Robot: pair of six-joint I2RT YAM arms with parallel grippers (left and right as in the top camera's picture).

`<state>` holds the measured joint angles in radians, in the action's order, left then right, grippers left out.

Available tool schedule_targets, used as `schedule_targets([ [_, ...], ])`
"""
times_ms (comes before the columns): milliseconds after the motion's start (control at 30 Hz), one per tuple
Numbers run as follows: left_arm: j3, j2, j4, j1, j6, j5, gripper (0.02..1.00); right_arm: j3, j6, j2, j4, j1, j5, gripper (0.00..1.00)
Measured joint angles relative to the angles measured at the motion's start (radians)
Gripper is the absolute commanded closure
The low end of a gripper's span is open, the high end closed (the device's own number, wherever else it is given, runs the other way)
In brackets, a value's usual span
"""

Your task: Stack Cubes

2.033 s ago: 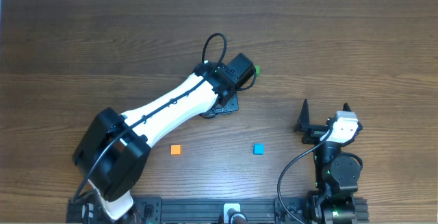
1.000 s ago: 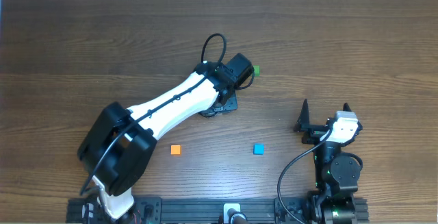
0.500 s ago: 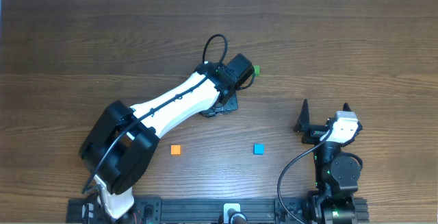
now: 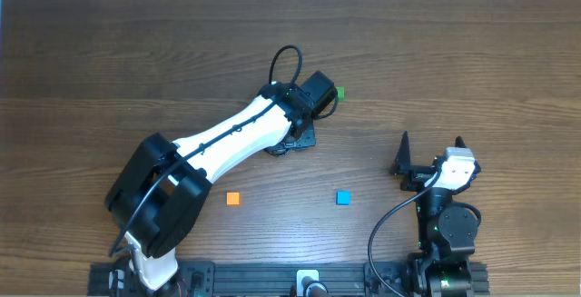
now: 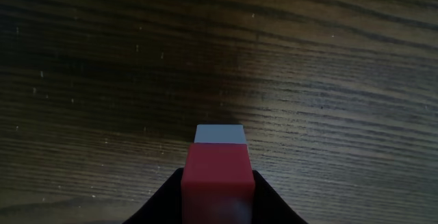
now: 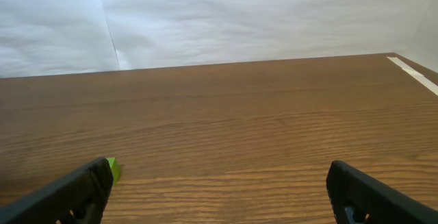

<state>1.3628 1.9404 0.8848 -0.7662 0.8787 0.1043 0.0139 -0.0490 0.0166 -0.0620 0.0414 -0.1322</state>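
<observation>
On my left wrist camera the left pincer (image 5: 217,177) is closed on a red cube (image 5: 217,168). Its two dark fingers (image 5: 171,198) press the cube's opposite sides, with the gap between them only as wide as the block. A pale grey cube shows beneath and just past the red one. I can't tell whether the red cube rests on the grey one or hangs just above it; a dark shadow lies on the wood just past it.

From above, the left arm (image 4: 231,138) stretches from its base up toward the middle of the table. A green cube (image 4: 340,92) sits just beside its wrist, on the right-hand side.

The right pincer (image 4: 431,141) stands near its own base at the right, spread wide and holding nothing, its fingers touching no cube. Its wrist camera looks across the table to a white wall (image 6: 274,11) behind, and the green cube shows far off next to one finger.

An orange cube (image 4: 233,199) and a blue cube (image 4: 343,197) lie flat on the table near the bottom edge, well apart from each other and from both pincers.
</observation>
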Motion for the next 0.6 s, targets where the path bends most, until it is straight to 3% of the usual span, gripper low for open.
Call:
schedule_targets([
  [300,0.000,0.001,0.000,0.000,-0.011,-0.005,0.671,0.000,0.000,0.000,0.000,0.000,0.000,0.007],
  [400,0.000,0.001,0.000,0.000,-0.020,-0.011,0.610,0.000,0.000,0.000,0.000,0.000,0.000,0.007],
  [433,0.000,0.001,0.000,0.000,-0.024,-0.011,0.540,0.000,0.000,0.000,0.000,0.000,0.000,0.007],
  [533,0.000,0.001,-0.003,0.000,-0.029,-0.014,0.143,0.000,0.000,0.000,0.000,0.000,0.000,0.009],
  [567,0.000,0.001,-0.007,0.000,-0.027,-0.018,0.049,0.000,0.000,0.000,0.000,0.000,0.000,0.009],
  [600,0.000,0.001,-0.012,0.000,-0.029,-0.018,0.020,0.000,0.000,0.000,0.000,0.000,0.000,0.007],
])
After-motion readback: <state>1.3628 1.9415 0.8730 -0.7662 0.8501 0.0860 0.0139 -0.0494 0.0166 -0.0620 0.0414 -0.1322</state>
